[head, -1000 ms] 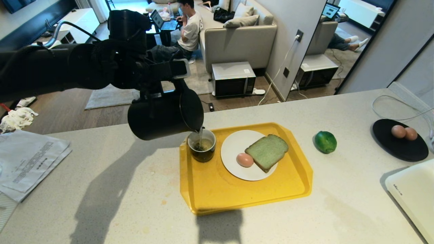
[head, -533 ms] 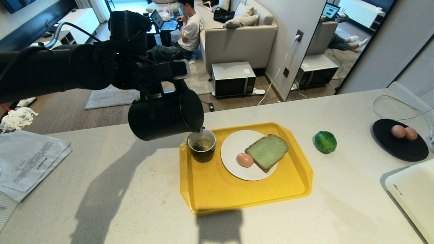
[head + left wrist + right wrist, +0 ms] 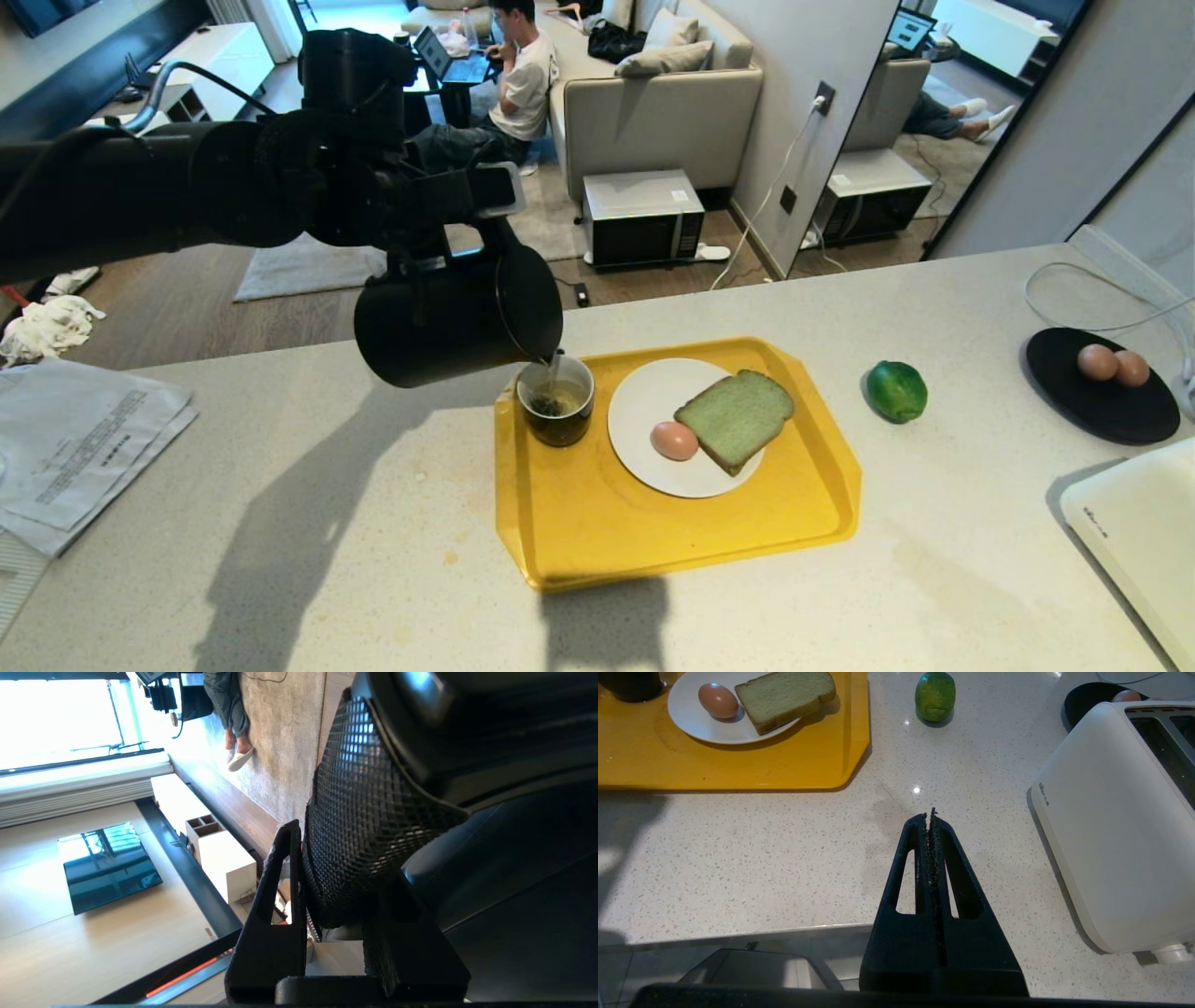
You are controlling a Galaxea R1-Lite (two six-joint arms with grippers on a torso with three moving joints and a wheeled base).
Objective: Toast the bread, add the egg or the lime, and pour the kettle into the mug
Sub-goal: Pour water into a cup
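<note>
My left gripper (image 3: pixel 439 201) is shut on the loop handle (image 3: pixel 369 812) of the black kettle (image 3: pixel 448 322), which hangs tipped on its side above the counter. A thin stream falls from its spout into the dark mug (image 3: pixel 556 401) at the yellow tray's (image 3: pixel 653 537) back left corner. On the tray, a white plate (image 3: pixel 644 397) carries the green bread (image 3: pixel 736 417) and the egg (image 3: pixel 673 441). The lime (image 3: pixel 896 391) lies on the counter right of the tray. My right gripper (image 3: pixel 932 814) is shut and empty, well above the counter's front edge.
A white toaster (image 3: pixel 1120 821) stands at the front right. A black dish (image 3: pixel 1102 411) with two brown eggs sits at the far right, with a cable behind it. Papers (image 3: pixel 84 439) lie at the left. A person (image 3: pixel 523 75) sits in the room beyond.
</note>
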